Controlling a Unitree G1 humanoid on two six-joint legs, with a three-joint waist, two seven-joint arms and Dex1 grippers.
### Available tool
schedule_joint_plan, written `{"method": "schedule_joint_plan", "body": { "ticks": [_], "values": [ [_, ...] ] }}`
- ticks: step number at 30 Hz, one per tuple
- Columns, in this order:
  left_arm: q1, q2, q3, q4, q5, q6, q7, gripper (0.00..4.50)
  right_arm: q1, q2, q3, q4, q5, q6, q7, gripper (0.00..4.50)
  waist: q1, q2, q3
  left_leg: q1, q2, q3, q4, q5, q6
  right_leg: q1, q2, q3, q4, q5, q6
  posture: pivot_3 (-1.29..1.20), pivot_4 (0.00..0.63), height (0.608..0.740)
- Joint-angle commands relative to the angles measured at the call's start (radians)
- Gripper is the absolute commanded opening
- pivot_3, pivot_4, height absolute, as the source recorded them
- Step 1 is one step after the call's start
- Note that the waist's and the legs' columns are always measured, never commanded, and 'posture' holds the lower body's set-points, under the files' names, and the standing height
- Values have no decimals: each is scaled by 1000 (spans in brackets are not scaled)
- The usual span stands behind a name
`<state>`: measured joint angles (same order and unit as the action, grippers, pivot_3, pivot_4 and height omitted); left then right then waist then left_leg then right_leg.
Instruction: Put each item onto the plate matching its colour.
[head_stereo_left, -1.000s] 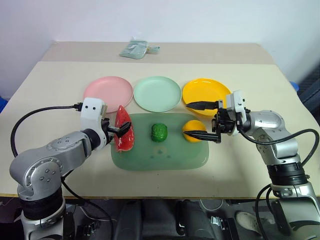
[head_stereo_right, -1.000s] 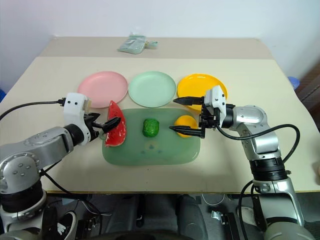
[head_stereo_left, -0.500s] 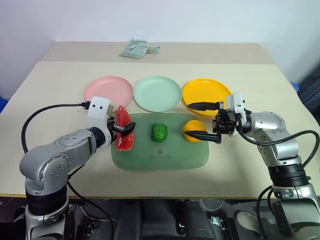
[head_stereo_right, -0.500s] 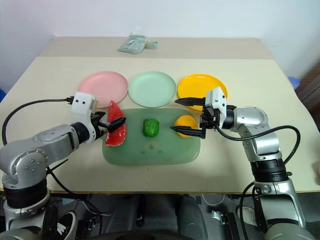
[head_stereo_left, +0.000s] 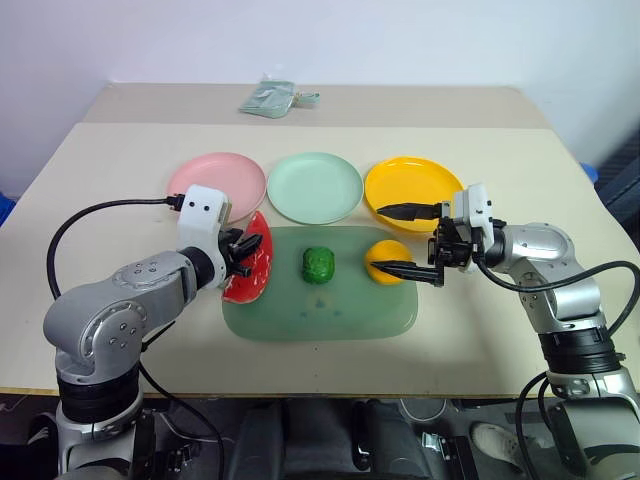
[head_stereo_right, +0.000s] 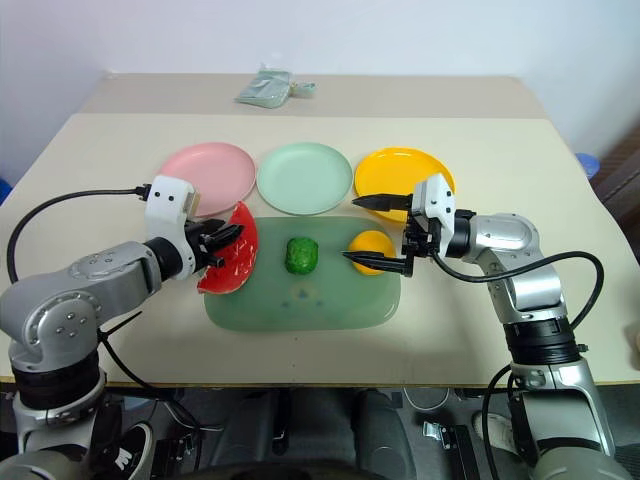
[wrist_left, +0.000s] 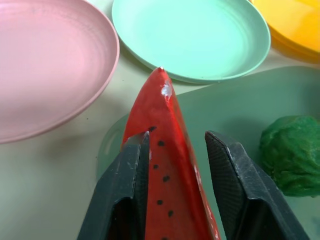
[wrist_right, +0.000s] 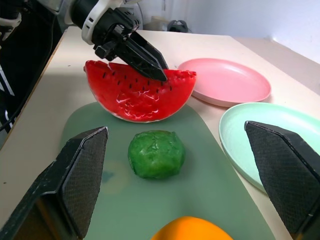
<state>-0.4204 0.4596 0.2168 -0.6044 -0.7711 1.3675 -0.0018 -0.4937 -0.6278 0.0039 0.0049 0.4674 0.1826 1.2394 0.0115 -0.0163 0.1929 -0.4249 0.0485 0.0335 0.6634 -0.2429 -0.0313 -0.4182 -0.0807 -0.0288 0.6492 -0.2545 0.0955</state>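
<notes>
The left gripper (head_stereo_left: 240, 262) is closing on the watermelon wedge (head_stereo_left: 252, 266), 1 black finger beside each red face, as the left wrist view confirms. The wedge stands upright on its curved rind at the near-left end of the translucent green board (head_stereo_left: 330, 312), its tip pointing past the fingers toward the gap between the pink plate (head_stereo_left: 200, 176) and the mint green plate (head_stereo_left: 314, 186). The pink plate lies just beyond the left gripper and is bare.

The right gripper (head_stereo_left: 400, 240) stands released, its 2 fingers spread wide and pointing toward the left gripper. The orange-yellow ball (head_stereo_left: 386, 260) rests on the board between those 2 fingers; contact cannot be told. The yellow plate (head_stereo_left: 412, 184) lies just beyond the far finger.

The bumpy dark green lump (head_stereo_left: 318, 264) sits on the board between the 2 grippers, apart from both. The 3 plates form a row on the table (head_stereo_left: 100, 170) behind the board.
</notes>
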Motion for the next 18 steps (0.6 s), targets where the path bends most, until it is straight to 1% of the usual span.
{"method": "schedule_joint_plan", "body": {
  "ticks": [1,4,10,13,18],
  "values": [
    [13,15,13,-31,18,-23,-22,1220,-14,-3,-20,-5,-1,-20,-6,4500,0,0,0,0,0,0,0,0,0,0,0,0,0,0,0,0,150,740],
    [30,38,-9,-33,47,-46,-40,51,-13,-2,-20,-5,-4,-21,-6,4500,0,0,0,0,0,0,0,0,0,0,0,0,0,0,0,0,150,740],
    [45,66,-36,-26,100,-87,-70,51,-10,-4,-22,-4,-5,-21,-6,4500,0,0,0,0,0,0,0,0,0,0,0,0,0,0,0,0,150,740],
    [56,84,-40,-22,105,-110,-112,51,-12,-1,-21,0,-8,-24,-8,4500,0,0,0,0,0,0,0,0,0,0,0,0,0,0,0,0,150,740],
    [53,95,-40,-30,120,-121,-137,51,-12,3,-18,1,-7,-24,-13,4500,0,0,0,0,0,0,0,0,0,0,0,0,0,0,0,0,150,740]
  ]
}}
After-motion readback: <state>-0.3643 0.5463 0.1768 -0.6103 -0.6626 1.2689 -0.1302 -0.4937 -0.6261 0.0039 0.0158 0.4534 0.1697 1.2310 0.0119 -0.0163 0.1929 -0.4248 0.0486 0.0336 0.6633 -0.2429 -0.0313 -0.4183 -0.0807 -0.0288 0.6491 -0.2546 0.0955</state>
